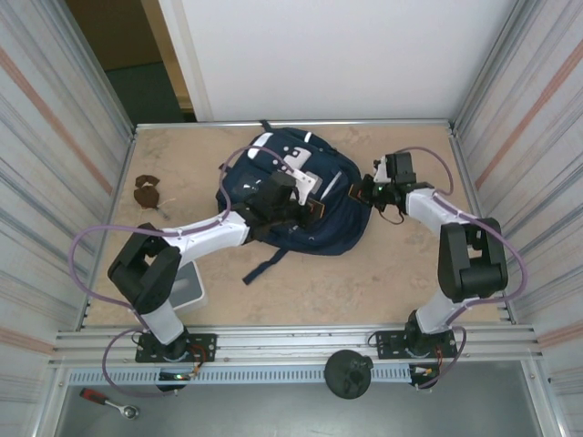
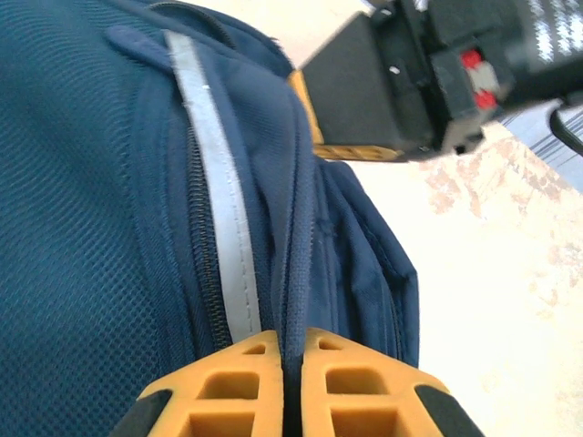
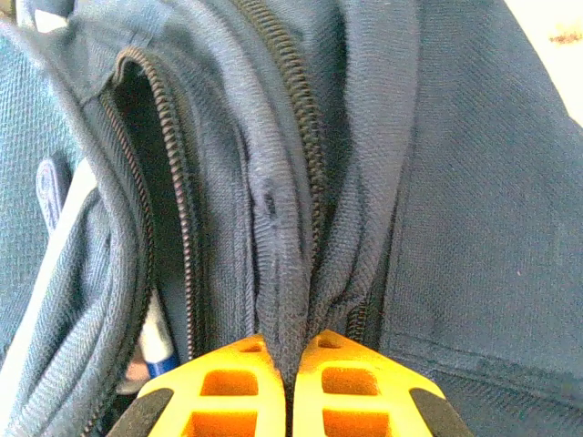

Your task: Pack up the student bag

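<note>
Closest to me runs a ribbed aluminium rail (image 1: pixel 291 344) carrying both arm bases, with a round black knob (image 1: pixel 349 373) sitting in front of it and a red-handled tool (image 1: pixel 102 398) lying on the grey metal at the left. Beyond the rail the table (image 1: pixel 364 282) is smooth, pale, marbled beige, and an open white bin (image 1: pixel 191 289) lies just beside the left arm's elbow. The student bag (image 1: pixel 328 228) lies slumped on the middle of the table, toward the far side, a soft rounded heap of navy cloth with a white patch on top and a loose strap trailing toward the rail. The left gripper (image 2: pixel 291 350) reaches onto it from the left, its chunky orange cut-out fingers pressed together on a narrow ridge of blue fabric, right beside a flat silvery reflective stripe (image 2: pixel 219 209) and a panel of coarse mesh (image 2: pixel 73 273). The right gripper (image 3: pixel 293 355) comes in from the opposite side at the bag's right edge and likewise pinches a raised fold of finely woven cloth, jaws nearly touching. Next to that fold a coiled black zip (image 3: pixel 178 228) gapes open on a dark pocket, where a blue and white pen-like tip (image 3: pixel 157 344) shows. Farther left, well apart from the bag, lie some small brown scraps (image 1: pixel 146 191).
</note>
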